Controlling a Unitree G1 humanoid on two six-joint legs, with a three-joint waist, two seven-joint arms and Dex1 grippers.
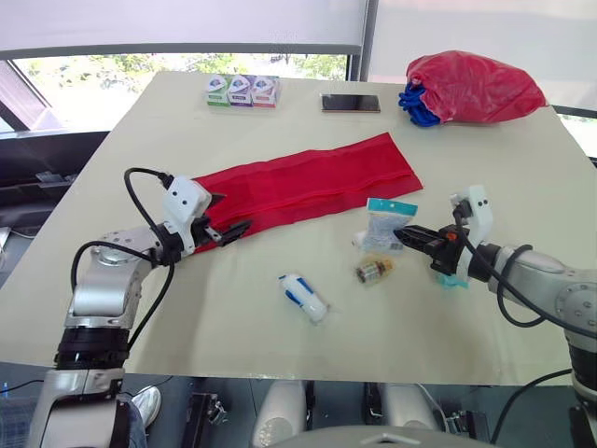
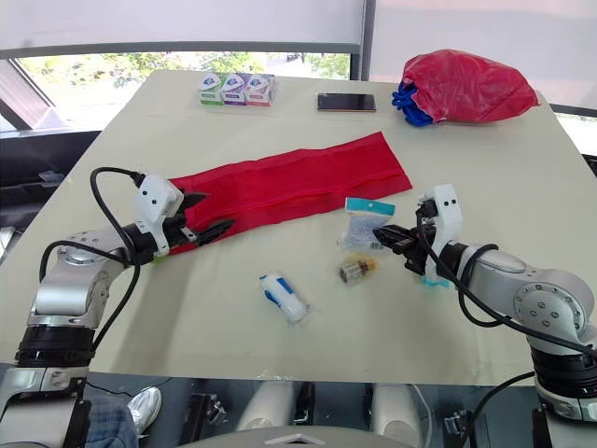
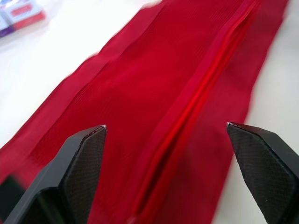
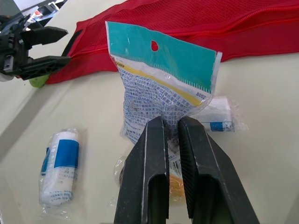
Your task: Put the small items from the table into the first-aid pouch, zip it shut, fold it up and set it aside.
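Two arms reach in low over the desk (image 1: 140,317), forearms bent inward from its near corners. Left end effector (image 1: 231,215) is spread wide over the near-left end of the red pouch (image 1: 317,182), which lies flat, aslant across the desk's middle. Right end effector (image 1: 401,234) is closed to a narrow pinch on the packet (image 1: 384,222) — teal-topped, held upright, just off the pouch's near edge. A roll (image 1: 303,297) lies nearer the front edge.
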